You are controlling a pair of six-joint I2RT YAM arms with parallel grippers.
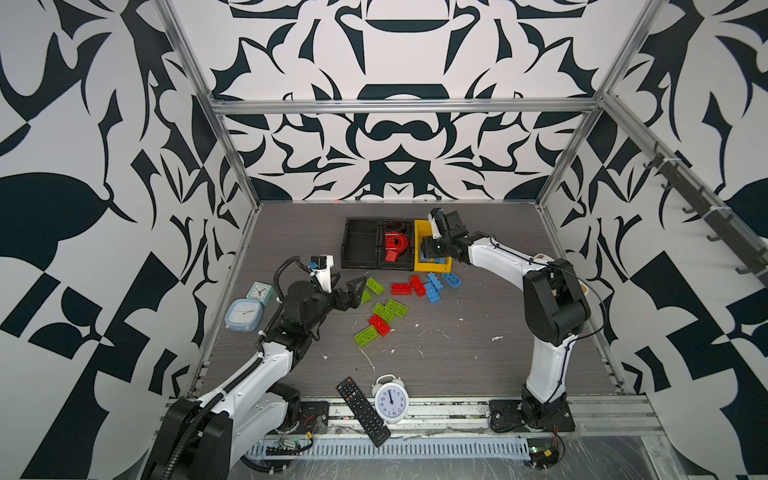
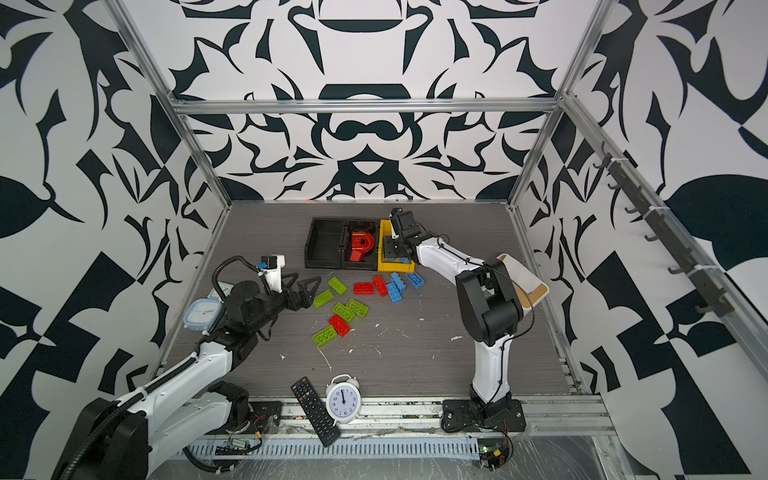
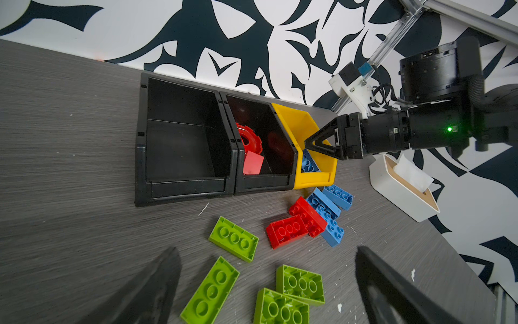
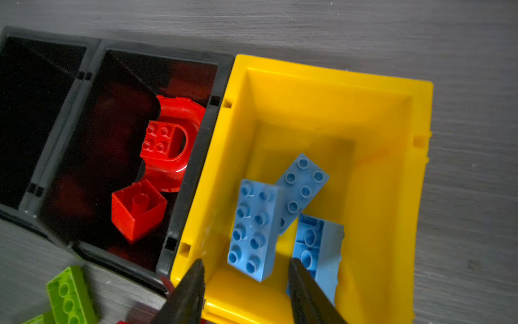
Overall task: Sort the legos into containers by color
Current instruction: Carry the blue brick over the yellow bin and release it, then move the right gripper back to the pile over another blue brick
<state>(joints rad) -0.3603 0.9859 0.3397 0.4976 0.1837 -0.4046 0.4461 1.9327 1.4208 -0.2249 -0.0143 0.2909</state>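
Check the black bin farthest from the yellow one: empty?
Empty. The left wrist view shows only bare floor and walls in that black bin; the red pieces sit in its neighbour.

The right pincer (image 4: pixel 245 262) hangs over the yellow bin (image 4: pixel 392 117), whose back half lies free (three blue bricks (image 4: pixel 256 227) crowd the front end). The outer black bin (image 3: pixel 179 146) is bare inside; green bricks (image 3: pixel 234 238) litter the tabletop (image 1: pixel 478 353) before the left pincer (image 3: pixel 267 252).
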